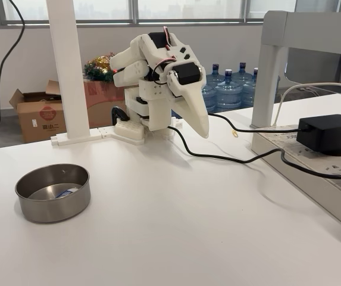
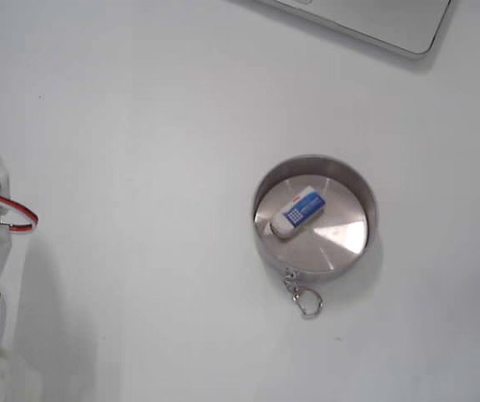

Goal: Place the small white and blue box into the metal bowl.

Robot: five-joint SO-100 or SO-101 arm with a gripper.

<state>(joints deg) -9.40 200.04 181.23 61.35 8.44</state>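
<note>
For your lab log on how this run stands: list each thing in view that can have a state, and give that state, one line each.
Box: lying flat inside the bowl.
Bowl: upright on the table, holding the box.
Arm: folded back at its base, away from the bowl.
Gripper: pointing down, shut, holding nothing.
Key ring: lying on the table against the bowl's outside.

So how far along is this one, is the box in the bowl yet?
Done: the small white and blue box lies flat on the floor of the metal bowl, toward one side; in a fixed view a bit of blue shows over the rim. In hand: nothing; the pincer hangs folded at the arm's base, away from the bowl, carrying nothing. Left: nothing that shows; the placing looks complete.
</note>
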